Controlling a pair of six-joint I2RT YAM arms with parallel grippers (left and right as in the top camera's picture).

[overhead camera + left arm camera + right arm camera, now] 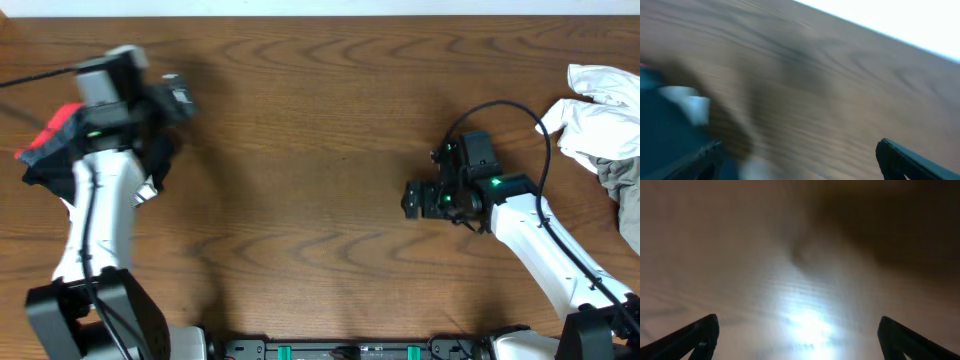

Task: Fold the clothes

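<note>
A dark garment (158, 152) with a red part (58, 128) lies bunched at the far left of the table, partly hidden under my left arm. My left gripper (178, 98) is beside it, over the wood. The left wrist view is blurred. In it the fingers (797, 160) are wide apart and empty, with dark blue cloth (660, 125) at the left edge. My right gripper (410, 198) hovers right of the table's middle. In the right wrist view it (799, 335) is open over bare wood. A white garment (600, 110) is heaped at the far right.
A grey garment (628, 185) lies under the white one at the right edge. A black cable (40, 75) runs off the back left. The wooden table (300, 150) spans the view.
</note>
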